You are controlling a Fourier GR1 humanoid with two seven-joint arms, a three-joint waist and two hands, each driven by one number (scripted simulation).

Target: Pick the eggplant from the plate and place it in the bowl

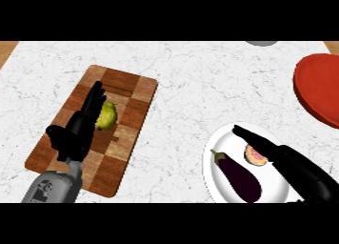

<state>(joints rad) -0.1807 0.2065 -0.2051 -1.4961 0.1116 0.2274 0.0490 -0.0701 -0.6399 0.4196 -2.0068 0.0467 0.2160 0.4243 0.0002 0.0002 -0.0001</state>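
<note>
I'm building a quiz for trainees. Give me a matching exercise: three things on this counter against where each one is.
Things:
1. dark purple eggplant
2. yellow-green fruit
3. red round bowl

Places:
A. at the view's right edge
B. on the white round plate
C. on the checkered wooden cutting board

Pairs: 1-B, 2-C, 3-A.

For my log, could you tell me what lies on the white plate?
The eggplant and a small pinkish piece lie on the plate; the right hand covers the plate's right side.
</note>
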